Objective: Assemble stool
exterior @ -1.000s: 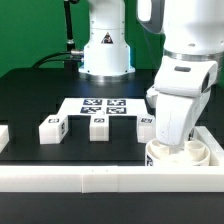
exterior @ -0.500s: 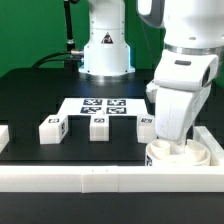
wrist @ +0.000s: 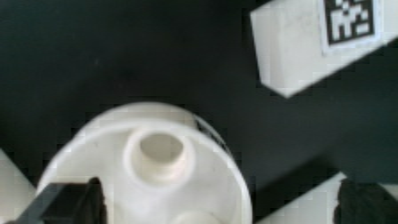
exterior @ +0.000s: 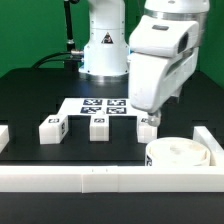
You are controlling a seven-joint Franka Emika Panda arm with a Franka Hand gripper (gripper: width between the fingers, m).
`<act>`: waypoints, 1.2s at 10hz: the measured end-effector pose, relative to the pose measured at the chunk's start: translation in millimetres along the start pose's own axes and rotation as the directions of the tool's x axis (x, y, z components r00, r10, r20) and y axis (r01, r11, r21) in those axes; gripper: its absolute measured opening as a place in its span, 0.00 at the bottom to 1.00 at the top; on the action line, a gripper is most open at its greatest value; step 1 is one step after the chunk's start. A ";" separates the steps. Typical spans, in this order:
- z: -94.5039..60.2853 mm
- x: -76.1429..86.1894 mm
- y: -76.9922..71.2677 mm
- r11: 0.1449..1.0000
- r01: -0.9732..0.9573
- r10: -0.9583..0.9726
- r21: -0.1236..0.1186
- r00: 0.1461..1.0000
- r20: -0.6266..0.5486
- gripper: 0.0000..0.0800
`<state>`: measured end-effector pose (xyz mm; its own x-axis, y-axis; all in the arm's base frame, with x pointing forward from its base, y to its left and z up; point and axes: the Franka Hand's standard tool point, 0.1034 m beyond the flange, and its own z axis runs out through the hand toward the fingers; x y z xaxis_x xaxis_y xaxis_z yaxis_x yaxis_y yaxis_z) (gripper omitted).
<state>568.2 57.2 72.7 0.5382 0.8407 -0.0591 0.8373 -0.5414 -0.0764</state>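
The round white seat (exterior: 181, 156) lies flat in the front corner at the exterior view's right, against the border rails. In the wrist view the seat (wrist: 160, 150) shows a round hole in its face. Three white block legs stand in a row: one at the exterior view's left (exterior: 52, 128), one in the middle (exterior: 98, 126), one to the right (exterior: 147, 128). A tagged leg (wrist: 329, 40) also shows in the wrist view. My gripper (exterior: 156, 117) hangs above the seat, near the rightmost leg. Its jaws (wrist: 214, 205) stand wide apart and hold nothing.
The marker board (exterior: 105, 106) lies behind the legs. A long white rail (exterior: 70, 180) runs along the front and another (exterior: 206, 141) stands by the seat. The robot base (exterior: 104, 52) stands at the back.
The gripper was down around the seat. It has risen off the seat and shifted toward the exterior view's left. The seat stays in the corner.
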 end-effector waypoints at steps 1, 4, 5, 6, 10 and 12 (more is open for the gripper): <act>2.9 -15.1 -1.8 0.999 -0.046 0.046 -0.003 0.999 -0.002 0.81; 8.7 -22.5 -7.8 0.995 -0.097 0.098 0.006 0.995 -0.004 0.81; 9.7 -23.2 -8.1 0.995 -0.097 0.097 0.008 0.995 -0.003 0.81; 10.0 -22.5 -8.8 0.984 -0.180 0.180 0.011 0.984 -0.004 0.81; 24.4 -27.4 -18.1 0.696 -0.718 0.718 0.023 0.696 0.015 0.81; 27.7 -25.2 -21.2 0.574 -0.818 0.818 0.030 0.575 0.025 0.81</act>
<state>534.3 47.2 48.2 0.9918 0.0406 -0.1211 0.0378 -0.9990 -0.0250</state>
